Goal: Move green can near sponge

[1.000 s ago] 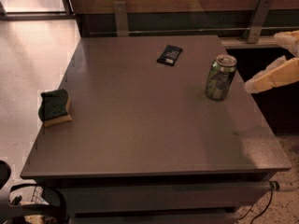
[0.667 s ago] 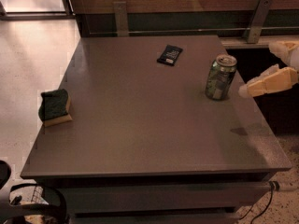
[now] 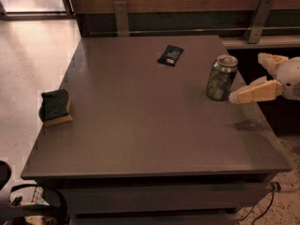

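Grey flat-topped desk [image 3: 140, 125], seen from above its front.

- Small green patterned drink can [image 3: 221, 77], silver top, upright near the desk's right edge, toward the back.
- Rectangular sponge [image 3: 56, 108], dark green layer over yellow foam, at the left edge, well apart from the can.
- Flat dark packet [image 3: 170, 55] lies near the back, between them.
- Cream-coloured gripper [image 3: 245, 77] enters from the right, just beside the can. Fingers [image 3: 255, 92] spread wide, holding nothing; lower fingertip close by the can's base, contact unclear.
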Available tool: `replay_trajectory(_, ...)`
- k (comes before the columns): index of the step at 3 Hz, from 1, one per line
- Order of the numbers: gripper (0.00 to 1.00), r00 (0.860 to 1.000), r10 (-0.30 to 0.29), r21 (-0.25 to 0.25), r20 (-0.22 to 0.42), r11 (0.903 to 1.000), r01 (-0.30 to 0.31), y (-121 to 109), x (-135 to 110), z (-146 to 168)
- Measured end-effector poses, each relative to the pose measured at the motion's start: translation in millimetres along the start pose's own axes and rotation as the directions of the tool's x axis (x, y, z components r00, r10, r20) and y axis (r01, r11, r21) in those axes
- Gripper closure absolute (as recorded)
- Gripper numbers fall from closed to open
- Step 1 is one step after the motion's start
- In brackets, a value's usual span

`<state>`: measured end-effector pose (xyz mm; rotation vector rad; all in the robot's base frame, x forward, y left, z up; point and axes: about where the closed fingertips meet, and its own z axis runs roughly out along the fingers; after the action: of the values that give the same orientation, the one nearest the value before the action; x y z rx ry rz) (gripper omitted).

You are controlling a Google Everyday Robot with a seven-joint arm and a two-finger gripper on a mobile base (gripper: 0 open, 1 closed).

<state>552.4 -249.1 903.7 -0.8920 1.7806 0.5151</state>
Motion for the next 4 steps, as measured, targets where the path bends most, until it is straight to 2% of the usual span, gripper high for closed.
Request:
replay_trajectory(1,0.00,0.997,-0.007,-0.006,0.079,1.0000,0.007,-3.6,1.6,15.5)
replay_trajectory(2,0.00,0.984,0.000,-0.017,0.179,0.9999,0.003,-9.9,2.4,33.9)
replay_trajectory(3,0.00,0.972,0.012,-0.025,0.237,0.9997,-0.006,-12.3,1.2,44.4)
replay_trajectory(4,0.18,0.960,0.011,-0.029,0.281,0.9996,-0.003,-11.5,-3.7,56.2)
